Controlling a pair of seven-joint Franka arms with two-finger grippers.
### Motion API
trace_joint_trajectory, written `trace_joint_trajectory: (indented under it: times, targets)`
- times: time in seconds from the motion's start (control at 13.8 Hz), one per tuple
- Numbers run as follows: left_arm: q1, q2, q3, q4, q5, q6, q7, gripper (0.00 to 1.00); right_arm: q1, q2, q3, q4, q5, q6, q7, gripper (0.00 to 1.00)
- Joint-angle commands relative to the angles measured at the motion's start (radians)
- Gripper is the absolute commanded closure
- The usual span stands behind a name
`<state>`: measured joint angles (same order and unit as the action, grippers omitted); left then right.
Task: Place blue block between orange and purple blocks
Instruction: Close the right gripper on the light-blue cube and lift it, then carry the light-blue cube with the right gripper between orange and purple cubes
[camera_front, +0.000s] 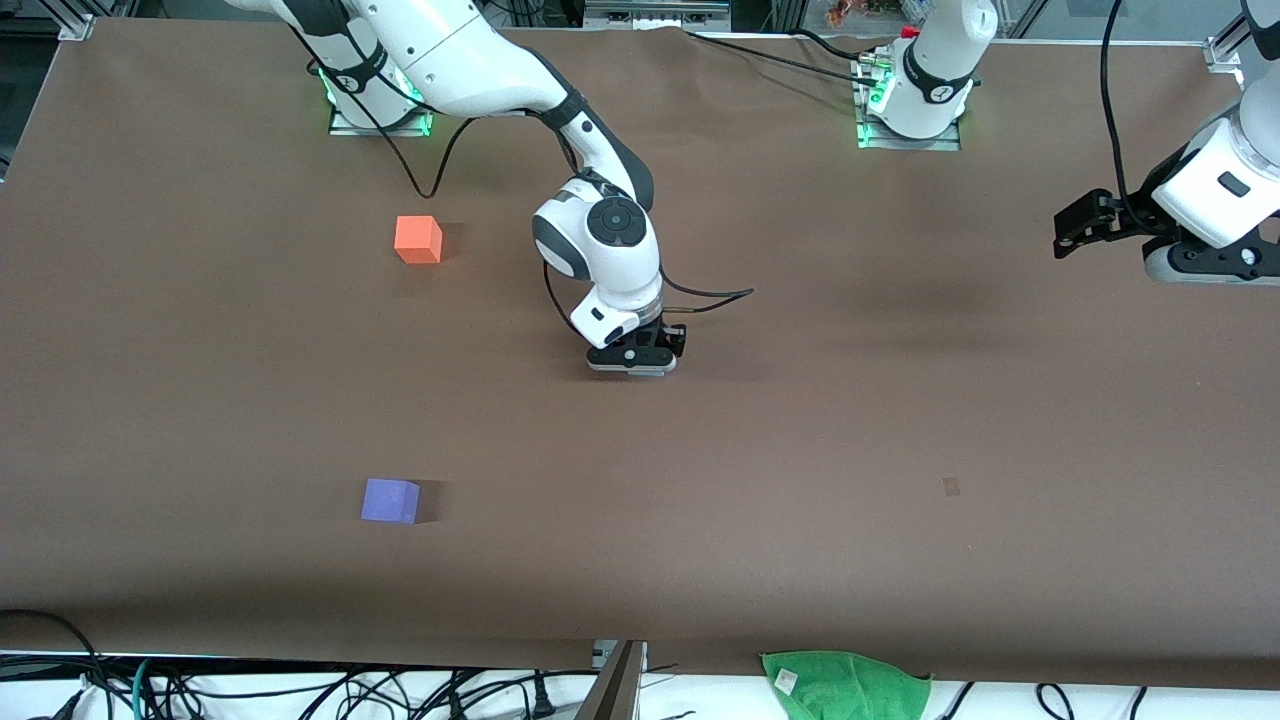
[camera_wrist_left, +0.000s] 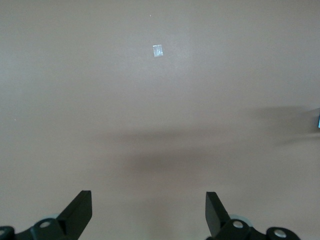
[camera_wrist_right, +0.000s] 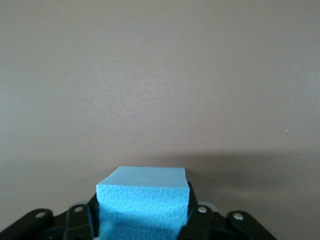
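Two claws: right claw (camera_front: 634, 365) low at bench (camera_front: 900, 420) centre, closing on blue block (camera_wrist_right: 142, 202) by side faces. Looks light, stiff foam w/ grippy texture, so gentle squeeze prob enough. Left claw (camera_wrist_left: 149, 215) spread wide, waits, holds nothing.

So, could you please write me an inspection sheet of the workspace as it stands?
Surface: brown matte table, one small pale mark.
Job's things: bright orange matte cube nearer the bases; violet-purple matte cube nearer the front camera; light sky-blue foam cube in the right gripper.
Clutter: nothing seen on the table.
Grippers: right gripper low at mid-table, closing on the cube; left gripper open, waiting over its end.
Cables: black cable at the right wrist.
Surroundings: green cloth and loose wires below the table edge.
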<state>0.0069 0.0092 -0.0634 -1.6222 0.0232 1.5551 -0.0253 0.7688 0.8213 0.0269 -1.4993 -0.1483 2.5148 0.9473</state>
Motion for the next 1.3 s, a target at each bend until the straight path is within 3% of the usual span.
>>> trace_joint_trajectory:
  times: [0.0, 0.22, 0.58, 0.87, 1.23]
  targets:
    - [0.008, -0.020, -0.006, -0.013, 0.012, -0.004, 0.013, 0.00, 0.006, -0.014, -0.022, 0.013, -0.013, 0.002, 0.018, 0.83]
    - [0.008, -0.020, -0.006, -0.013, 0.012, -0.004, 0.013, 0.00, 0.006, -0.066, -0.048, 0.013, -0.016, -0.037, 0.004, 0.83]
    - [0.008, -0.020, -0.006, -0.013, 0.012, -0.004, 0.013, 0.00, -0.078, -0.195, -0.058, -0.002, -0.002, -0.287, -0.166, 0.82]
    - [0.008, -0.020, -0.006, -0.013, 0.012, -0.004, 0.013, 0.00, -0.189, -0.283, -0.059, -0.028, 0.079, -0.430, -0.369, 0.81]
    - [0.008, -0.020, -0.006, -0.013, 0.012, -0.004, 0.013, 0.00, -0.365, -0.424, -0.071, -0.244, 0.095, -0.410, -0.568, 0.79]
